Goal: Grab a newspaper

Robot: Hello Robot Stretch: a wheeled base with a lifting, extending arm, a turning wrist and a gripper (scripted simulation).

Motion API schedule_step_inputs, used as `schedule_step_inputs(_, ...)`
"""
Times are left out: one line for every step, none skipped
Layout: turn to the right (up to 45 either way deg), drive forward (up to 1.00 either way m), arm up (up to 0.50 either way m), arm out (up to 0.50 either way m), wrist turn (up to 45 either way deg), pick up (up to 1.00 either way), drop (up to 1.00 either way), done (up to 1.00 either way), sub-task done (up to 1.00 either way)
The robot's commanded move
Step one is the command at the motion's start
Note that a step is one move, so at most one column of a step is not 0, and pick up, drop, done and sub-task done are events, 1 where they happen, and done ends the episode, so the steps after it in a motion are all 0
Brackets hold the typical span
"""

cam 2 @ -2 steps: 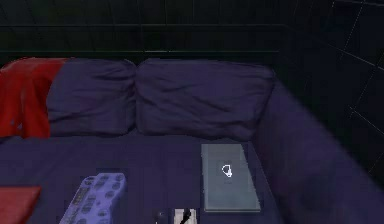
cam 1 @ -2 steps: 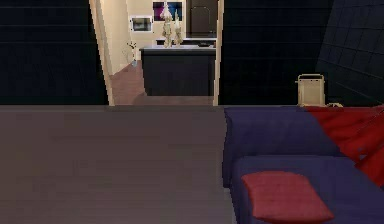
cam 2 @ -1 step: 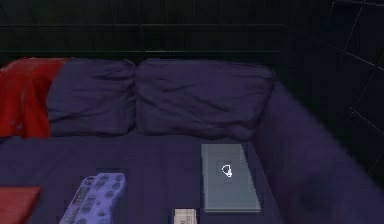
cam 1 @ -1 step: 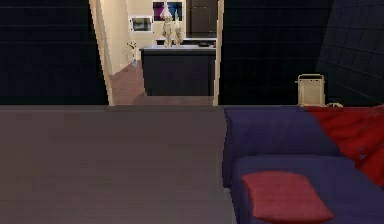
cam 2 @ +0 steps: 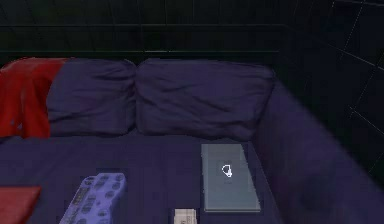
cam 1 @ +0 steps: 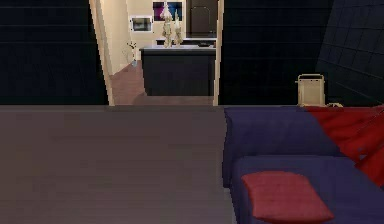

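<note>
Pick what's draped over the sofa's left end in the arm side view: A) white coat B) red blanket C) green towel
B: a red blanket hangs over the sofa back at that view's left.

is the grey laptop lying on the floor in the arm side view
No, the grey laptop lies flat on the dark blue sofa seat, in front of the back cushions.

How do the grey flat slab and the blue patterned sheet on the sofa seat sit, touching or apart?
Apart. The arm side view shows a strip of navy seat between the blue patterned sheet and the grey flat slab.
</note>
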Motion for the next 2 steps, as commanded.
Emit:
schedule_step_inputs(0.0,0.0,0.1,0.0,0.0,0.0,0.0,0.0,0.0)
schedule_step_inputs(0.0,0.0,0.0,0.0,0.0,0.0,0.0,1.0,0.0)
